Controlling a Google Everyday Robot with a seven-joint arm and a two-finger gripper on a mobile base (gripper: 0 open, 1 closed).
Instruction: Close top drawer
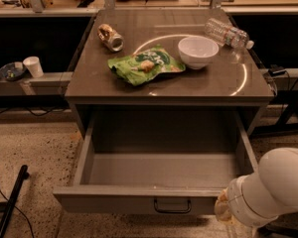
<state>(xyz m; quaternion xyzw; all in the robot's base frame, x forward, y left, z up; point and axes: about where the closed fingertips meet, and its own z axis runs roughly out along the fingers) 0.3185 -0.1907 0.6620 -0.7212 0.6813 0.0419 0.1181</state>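
The top drawer (164,170) is a wide, deep grey metal drawer, pulled fully open and empty inside. Its flat front (109,202) faces me with a small dark loop handle (172,206) at centre. The lower drawers are out of view. My white arm (268,192) comes in at the bottom right, next to the drawer's right front corner. The gripper is visible just left of the wrist, near the lower frame edge.
On the cabinet top (89,83) lie a green snack bag (145,64), a white bowl (197,51), a tipped can (111,36) and a plastic bottle (227,32) on its side. A white cup (34,66) stands on a shelf at left. A dark rod (10,205) lies on the floor.
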